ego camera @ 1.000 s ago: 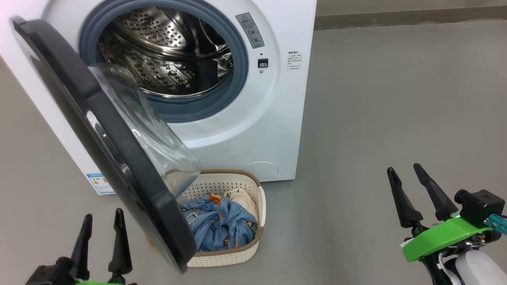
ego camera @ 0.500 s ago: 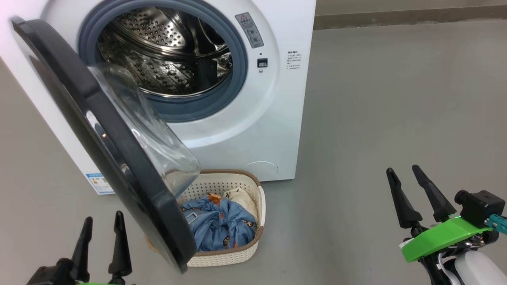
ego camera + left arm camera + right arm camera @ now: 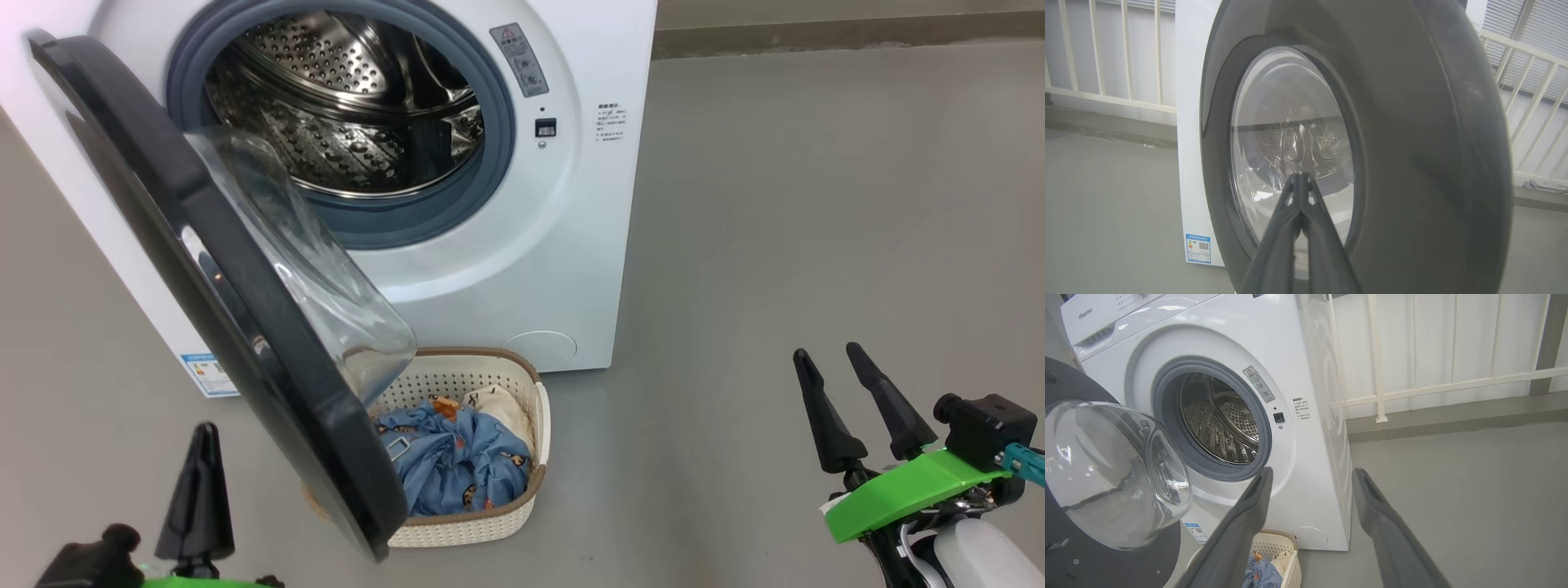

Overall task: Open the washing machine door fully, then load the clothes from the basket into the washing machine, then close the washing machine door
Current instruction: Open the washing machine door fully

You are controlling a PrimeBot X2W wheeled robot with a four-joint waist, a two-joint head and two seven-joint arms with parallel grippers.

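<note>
Head view: the door (image 3: 147, 188) stands partly open, its lower edge hiding part of the basket (image 3: 540, 425) and the clothes (image 3: 457, 465). The left gripper (image 3: 200, 482), pinched shut and empty, sits outside the door, probably to push it wider.

Left wrist view: its tips face the door's glass.

Right wrist view: the right gripper (image 3: 1311, 473), spread and empty, hangs well right of the door.

Door (image 3: 220, 278) covers basket (image 3: 457, 535) left side; label (image 3: 208, 374) text probably illegible.

The black-rimmed washing machine door (image 3: 237, 318) stands partly open over the cream basket (image 3: 490, 527) holding blue bear-print clothes (image 3: 457, 457).
</note>
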